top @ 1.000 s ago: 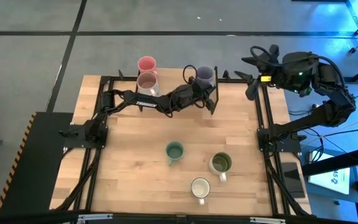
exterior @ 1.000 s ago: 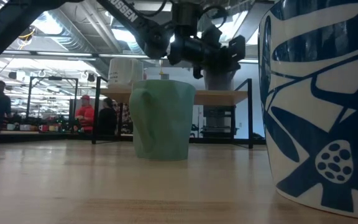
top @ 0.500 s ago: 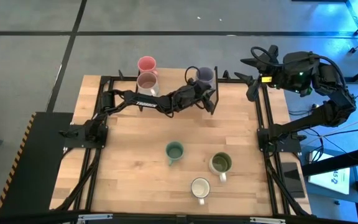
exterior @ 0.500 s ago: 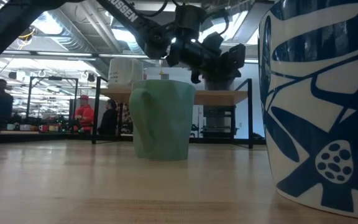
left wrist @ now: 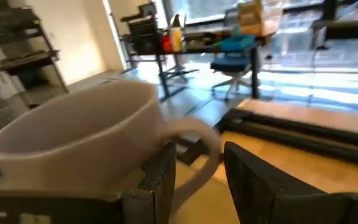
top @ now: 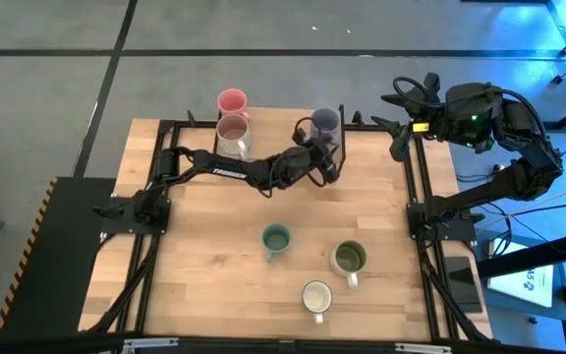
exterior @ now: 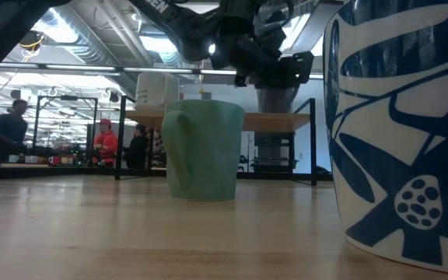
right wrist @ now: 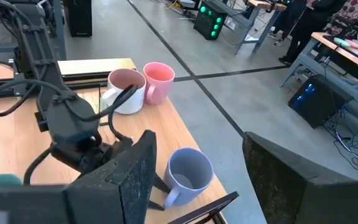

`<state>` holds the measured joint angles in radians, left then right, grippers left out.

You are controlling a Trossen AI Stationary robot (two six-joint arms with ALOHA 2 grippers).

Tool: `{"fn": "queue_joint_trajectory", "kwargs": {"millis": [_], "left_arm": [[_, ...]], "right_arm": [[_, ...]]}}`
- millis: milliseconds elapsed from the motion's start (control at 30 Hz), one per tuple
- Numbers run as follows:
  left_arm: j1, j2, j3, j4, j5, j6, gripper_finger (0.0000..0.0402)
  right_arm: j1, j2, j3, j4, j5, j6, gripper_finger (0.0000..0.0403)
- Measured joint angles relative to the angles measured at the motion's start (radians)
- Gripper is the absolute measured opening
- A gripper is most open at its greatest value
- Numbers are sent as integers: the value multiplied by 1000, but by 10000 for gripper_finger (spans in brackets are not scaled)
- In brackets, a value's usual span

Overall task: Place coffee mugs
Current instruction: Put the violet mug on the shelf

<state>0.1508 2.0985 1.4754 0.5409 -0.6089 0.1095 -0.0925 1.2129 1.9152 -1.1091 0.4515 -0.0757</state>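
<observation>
The lavender mug (top: 324, 122) stands upright on its base on a raised board at the table's far edge; it also shows in the left wrist view (left wrist: 73, 140). My left gripper (top: 314, 146) is open next to it, its fingers standing on either side of the handle (left wrist: 199, 146). The pink mug (top: 232, 101) and the white mug with a mauve inside (top: 233, 131) stand farther left on the same board. The teal-green (top: 276, 239), olive-green (top: 348, 258) and white (top: 316, 295) mugs stand on the table. My right gripper (top: 398, 133) is open and empty, beyond the far right corner. My left gripper has one finger (left wrist: 160, 177) on each side of the lavender mug's handle, coming level from the near left. I cannot tell whether either finger touches the handle or the mug's wall. The mug stands upright on the board.
A black frame with posts (top: 340, 147) runs along the far edge and both sides of the table. In the low view a white mug with a blue pattern (exterior: 399, 132) looms close at the right. People stand in the room behind (exterior: 107, 144).
My left gripper has tipped beside the lavender mug, and its wrist has drawn slightly toward the table's near edge. The lavender mug has stayed in place on the board.
</observation>
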Motion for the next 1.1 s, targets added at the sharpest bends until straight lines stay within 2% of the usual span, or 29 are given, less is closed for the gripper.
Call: {"fn": "queue_joint_trajectory", "kwargs": {"millis": [433,600,833,967,1100], "left_arm": [[-75,-9,0,-53,-141,9,131],[-108,-9,0,-56,-157,96,131],[-158,-9,0,-56,-378,190,131],[-200,-47,-1,-106,-457,223,131],[-243,-103,-1,-175,-536,218,131]], "right_arm": [[0,16,1,-58,0,0,227],[0,71,1,-113,-25,-4,227],[0,174,1,-232,3,-9,223],[0,227,0,-312,11,-33,183],[0,276,0,-329,6,-92,100]]}}
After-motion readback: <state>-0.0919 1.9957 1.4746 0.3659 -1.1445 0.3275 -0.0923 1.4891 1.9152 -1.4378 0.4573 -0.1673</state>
